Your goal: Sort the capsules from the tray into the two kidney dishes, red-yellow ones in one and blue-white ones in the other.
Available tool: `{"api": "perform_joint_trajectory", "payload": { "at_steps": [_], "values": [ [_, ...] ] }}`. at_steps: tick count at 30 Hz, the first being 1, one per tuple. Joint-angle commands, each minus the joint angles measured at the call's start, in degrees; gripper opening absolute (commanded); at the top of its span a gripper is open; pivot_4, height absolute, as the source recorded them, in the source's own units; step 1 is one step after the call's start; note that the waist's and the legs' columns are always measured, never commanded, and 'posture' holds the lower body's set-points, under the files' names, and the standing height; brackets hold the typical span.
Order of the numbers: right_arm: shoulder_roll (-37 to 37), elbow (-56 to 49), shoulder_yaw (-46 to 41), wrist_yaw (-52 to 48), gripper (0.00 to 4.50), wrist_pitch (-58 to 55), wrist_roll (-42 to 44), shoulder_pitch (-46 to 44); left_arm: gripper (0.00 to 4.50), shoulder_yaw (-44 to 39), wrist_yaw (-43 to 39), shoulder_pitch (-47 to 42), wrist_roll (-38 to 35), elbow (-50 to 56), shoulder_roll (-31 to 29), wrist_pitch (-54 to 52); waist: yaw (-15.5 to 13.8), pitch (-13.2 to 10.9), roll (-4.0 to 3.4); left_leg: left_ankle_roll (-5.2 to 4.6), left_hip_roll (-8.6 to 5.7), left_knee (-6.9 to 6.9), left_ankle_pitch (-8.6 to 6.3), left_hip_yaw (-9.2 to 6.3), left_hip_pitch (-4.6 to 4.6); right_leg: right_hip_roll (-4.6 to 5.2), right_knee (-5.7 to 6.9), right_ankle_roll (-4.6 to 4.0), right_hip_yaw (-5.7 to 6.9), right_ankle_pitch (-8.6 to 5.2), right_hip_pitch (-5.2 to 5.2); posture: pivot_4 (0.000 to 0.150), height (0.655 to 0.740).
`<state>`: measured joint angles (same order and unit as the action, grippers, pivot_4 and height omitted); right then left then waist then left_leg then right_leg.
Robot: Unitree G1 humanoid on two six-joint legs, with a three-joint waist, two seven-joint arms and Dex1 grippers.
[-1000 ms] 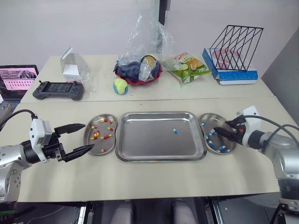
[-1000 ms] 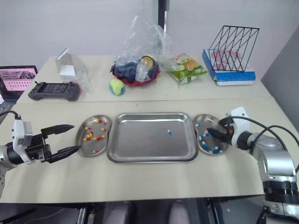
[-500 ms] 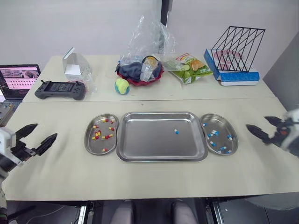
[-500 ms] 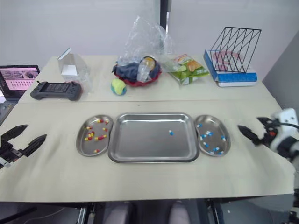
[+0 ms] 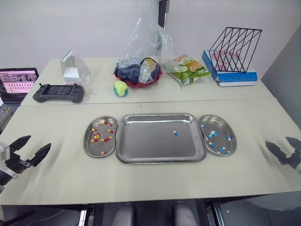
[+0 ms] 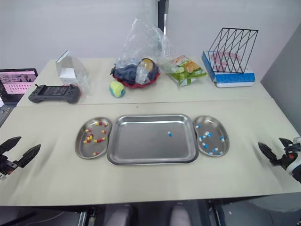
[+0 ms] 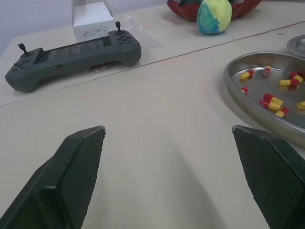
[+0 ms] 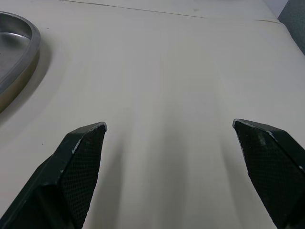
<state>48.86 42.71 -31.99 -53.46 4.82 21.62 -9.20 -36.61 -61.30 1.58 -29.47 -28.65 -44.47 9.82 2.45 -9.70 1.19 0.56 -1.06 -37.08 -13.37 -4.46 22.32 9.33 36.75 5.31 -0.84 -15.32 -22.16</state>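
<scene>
Left eye view is showing a rectangular stainless-steel tray (image 5: 141,146) lying mid-bench, with one small blue-white capsule (image 5: 175,133) resting in it just off centre, toward 2 o'clock. A steel kidney dish of red-yellow capsules (image 5: 86,142) is sitting at the tray's 9 o'clock, and a steel kidney dish of blue-white capsules (image 5: 219,125) at its 3 o'clock, each just beside the tray's rim.

Since that is the only capsule in the tray, the step in hand is probably fetching it, and the right arm is looking better placed for the 3 o'clock dish. Doing it well is likely meaning coming down from straight above, narrowing the jaws beforehand, and pinching across the capsule's short width so it is not skittering over the smooth steel. After that comes lifting clear of both rims and letting go low inside the dish.

Both arms are hanging low over the cream bench (image 5: 150,181) at its left and right ends. The left jaws are sitting at 9 o'clock from the tray and the right jaws at 3 o'clock, each well apart from the dishes. Both pairs are standing spread wide and carrying nothing, with the left black fingers (image 7: 76,176) and the right black fingers (image 8: 78,167) pointing along bare bench toward the dishes.
</scene>
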Motion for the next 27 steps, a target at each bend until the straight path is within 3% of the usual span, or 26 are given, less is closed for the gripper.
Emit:
{"api": "perform_joint_trajectory", "payload": {
  "at_steps": [1,9,12,18,23,27],
  "values": [
    [0.2,-1.2,-0.8,0.1,4.48,1.5,1.1,-1.0,4.5,-1.1,-1.3,-1.3,-1.9,0.4,-1.3,-0.6,-0.1,0.0,0.0,0.0,0.0,-0.01,0.0,0.0,0.0,0.0,0.0,0.0,0.0,0.0,0.01,0.15,0.7346],
    [1.7,-0.9,1.0,-0.8,4.48,0.7,-0.5,-3.4,4.5,-0.3,-4.1,-4.0,-1.7,0.6,-2.7,-2.2,0.0,0.0,0.0,0.01,0.0,0.01,0.0,0.0,0.0,0.0,-0.01,0.0,0.0,0.0,0.0,0.15,0.7346],
    [1.4,-5.3,1.8,-2.0,4.48,-2.8,1.5,-4.1,4.5,0.8,-7.2,-5.0,-2.7,3.0,-3.3,-4.1,0.0,0.0,0.0,0.01,0.0,0.01,0.0,0.0,0.0,0.0,0.0,0.0,0.0,0.0,0.0,0.15,0.7346],
    [-1.4,-29.9,6.8,-3.3,4.48,-14.8,6.6,0.2,4.5,4.4,-14.1,-5.1,-5.0,9.7,-5.4,-10.8,0.0,0.0,-0.01,0.01,0.03,0.03,0.0,-0.02,0.0,-0.01,0.03,0.0,0.01,0.0,-0.03,0.15,0.7346],
    [-2.7,-39.9,8.5,-1.3,4.48,-22.0,8.9,1.7,4.5,5.4,-15.3,-5.8,-5.4,12.0,-5.7,-13.5,-0.3,0.0,-0.01,0.01,0.03,0.03,0.0,-0.03,0.04,-0.01,0.01,0.0,0.01,0.0,-0.04,0.15,0.7346],
    [-6.2,-52.7,20.0,1.2,4.48,-27.6,6.9,-0.5,4.5,7.7,-17.9,-6.4,-4.2,13.4,-5.8,-12.9,-0.2,0.0,0.01,0.01,0.04,0.03,0.0,-0.04,0.01,-0.03,0.03,0.0,0.02,0.0,-0.04,0.15,0.7346]
  ]
}}
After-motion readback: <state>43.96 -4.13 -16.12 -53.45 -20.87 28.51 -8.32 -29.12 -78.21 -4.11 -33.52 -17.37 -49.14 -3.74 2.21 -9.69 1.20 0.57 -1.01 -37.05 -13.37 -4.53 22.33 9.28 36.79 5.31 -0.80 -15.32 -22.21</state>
